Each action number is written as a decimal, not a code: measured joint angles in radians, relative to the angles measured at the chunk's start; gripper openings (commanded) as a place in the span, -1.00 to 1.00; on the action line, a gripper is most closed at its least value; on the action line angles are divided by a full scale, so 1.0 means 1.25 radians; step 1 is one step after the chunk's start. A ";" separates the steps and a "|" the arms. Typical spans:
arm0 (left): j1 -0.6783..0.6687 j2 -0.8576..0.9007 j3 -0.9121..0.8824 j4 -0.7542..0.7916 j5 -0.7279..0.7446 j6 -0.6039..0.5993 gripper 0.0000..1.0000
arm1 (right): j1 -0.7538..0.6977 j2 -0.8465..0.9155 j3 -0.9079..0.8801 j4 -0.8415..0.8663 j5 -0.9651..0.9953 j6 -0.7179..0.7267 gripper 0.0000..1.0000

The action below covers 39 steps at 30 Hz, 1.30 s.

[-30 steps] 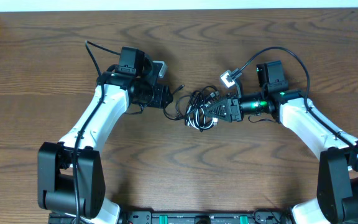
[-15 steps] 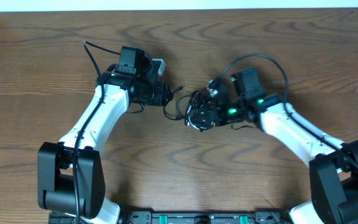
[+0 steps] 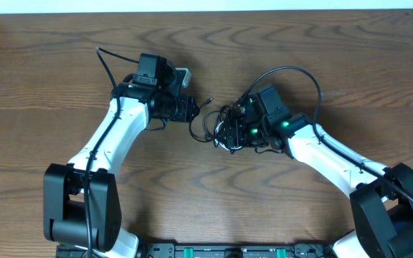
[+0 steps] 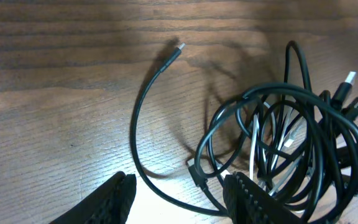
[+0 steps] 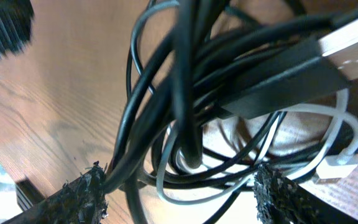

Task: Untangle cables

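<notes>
Right claw [image 5: 182,190]: mine, jaws spread wide and gripping nothing; the fingertips stand either side of the knot.
Between my right fingers: several black loops crossing one another, with pale strands threaded underneath.
Black cable [image 4: 143,106]: long and thin, coiled many times over; it makes up most of the knot [image 3: 229,127] at mid-table, between my two arms.
White cable [image 5: 309,112]: shorter, woven through the lower black loops; its small white plug [image 5: 337,163] lies just beside my right fingertip.
Large plug [image 5: 353,50]: silver with a blue insert on a black body, lying across the top of the coil.
Left claw [image 4: 180,190]: mine, jaws about half apart and holding nothing; one black strand runs across the table between the fingers.
Loose end [image 4: 178,48]: a black tail curving out of the knot, its plug lying clear on bare wood.
Table [image 4: 55,93]: dark wood grain; the knot rests on it.
Step in hand, as I judge it: choosing what to pinch before pulling the coil apart.
Good practice, right: close on one strand only, best the white one near its plug, not on the whole bundle.
Good practice, left: pin the black strand between my fingers as an anchor.
Pull: slow, away from the left claw, feeding the plug back through the loops.
Risk: grabbing crossed strands would tighten the knot.
</notes>
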 measured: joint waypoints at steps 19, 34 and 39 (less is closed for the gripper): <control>0.000 0.000 0.000 0.001 0.000 0.000 0.01 | -0.040 0.000 0.000 -0.088 -0.108 -0.327 0.25; 0.000 0.000 0.000 0.003 0.000 0.000 0.01 | 0.012 0.025 0.000 0.013 0.052 -0.173 -0.70; 0.000 0.000 0.000 0.003 0.000 0.000 0.01 | 0.013 0.039 0.000 0.055 0.063 -0.153 -0.98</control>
